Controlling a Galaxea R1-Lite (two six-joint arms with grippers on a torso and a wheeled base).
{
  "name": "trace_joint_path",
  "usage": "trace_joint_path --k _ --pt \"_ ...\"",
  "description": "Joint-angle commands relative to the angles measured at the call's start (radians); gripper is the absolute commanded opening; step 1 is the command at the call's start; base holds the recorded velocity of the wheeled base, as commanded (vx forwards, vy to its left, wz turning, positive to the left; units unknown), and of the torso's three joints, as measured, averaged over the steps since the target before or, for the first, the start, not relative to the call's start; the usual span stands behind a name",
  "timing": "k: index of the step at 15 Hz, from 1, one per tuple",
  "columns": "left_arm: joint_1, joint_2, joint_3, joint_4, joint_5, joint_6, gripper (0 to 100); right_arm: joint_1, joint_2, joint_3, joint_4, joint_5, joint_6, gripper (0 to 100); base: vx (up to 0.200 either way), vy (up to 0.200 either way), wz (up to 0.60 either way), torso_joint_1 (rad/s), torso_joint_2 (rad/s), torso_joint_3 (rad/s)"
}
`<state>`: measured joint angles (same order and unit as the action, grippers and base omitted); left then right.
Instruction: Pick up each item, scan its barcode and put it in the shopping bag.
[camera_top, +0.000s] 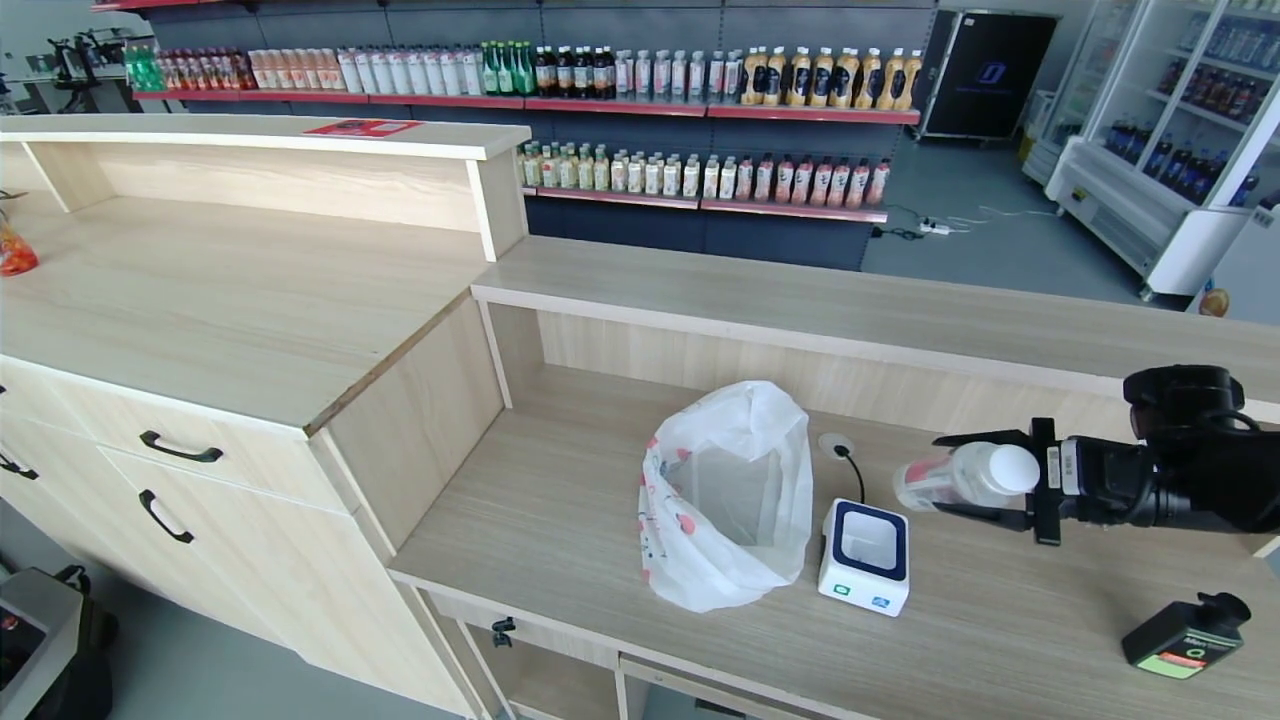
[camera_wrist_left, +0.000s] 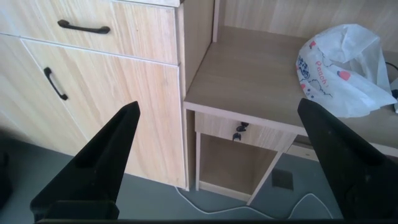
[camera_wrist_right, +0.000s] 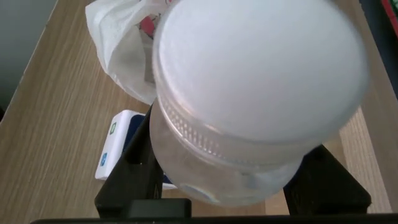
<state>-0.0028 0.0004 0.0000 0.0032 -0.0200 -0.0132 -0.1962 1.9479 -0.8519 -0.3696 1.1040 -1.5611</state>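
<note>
- A clear bottle (camera_top: 945, 482) with a white cap and a pink label is held on its side, clamped between the fingers of the right gripper (camera_top: 975, 476). It is carried above the counter (camera_top: 560, 510), just to the right of the scanner (camera_top: 864, 548).
- The left gripper (camera_wrist_left: 217, 106) is seen with its fingers spread wide and empty, hanging low in front of the counter's edge, over the floor.
- A white shopping bag (camera_top: 725, 500) with red print stands open just to the left of the scanner, its mouth slumped and uneven.
- A dark pump bottle (camera_top: 1185, 637) lies near the counter's front right edge, not yet picked up.
- Risk: the round, smooth bottle could twist or slip in the grip, since it is held sideways.
- Risk: the scan could fail if the barcode is turned away from the scanner window; where the barcode sits cannot be told.
- Risk: the soft bag could be pushed over or folded shut if its rim is caught by the bottle on the way in.
- The counter is of pale wood, with a raised ledge behind it and a higher cabinet with drawers (camera_top: 200, 460) to the left.
- Behind it, shop shelves (camera_top: 700, 110) lined with drink bottles and a glass-fronted fridge (camera_top: 1180, 130) are seen.
</note>
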Motion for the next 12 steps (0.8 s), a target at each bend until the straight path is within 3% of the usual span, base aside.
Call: trace_joint_path --k 1,7,12 --pt "0.0 0.001 0.0 0.0 0.0 -0.001 100 0.017 0.017 -0.013 0.015 0.0 -0.033 0 0.0 0.0 0.0 0.0 0.0 0.0" --pt "0.0 0.001 0.0 0.0 0.0 -0.001 100 -0.006 0.023 -0.088 0.242 -0.01 -0.243 0 0.0 0.0 0.0 0.0 0.0 0.0" --pt "0.0 0.001 0.0 0.0 0.0 -0.001 100 -0.003 0.052 -0.118 0.255 -0.032 -0.274 0 0.0 0.0 0.0 0.0 0.0 0.0"
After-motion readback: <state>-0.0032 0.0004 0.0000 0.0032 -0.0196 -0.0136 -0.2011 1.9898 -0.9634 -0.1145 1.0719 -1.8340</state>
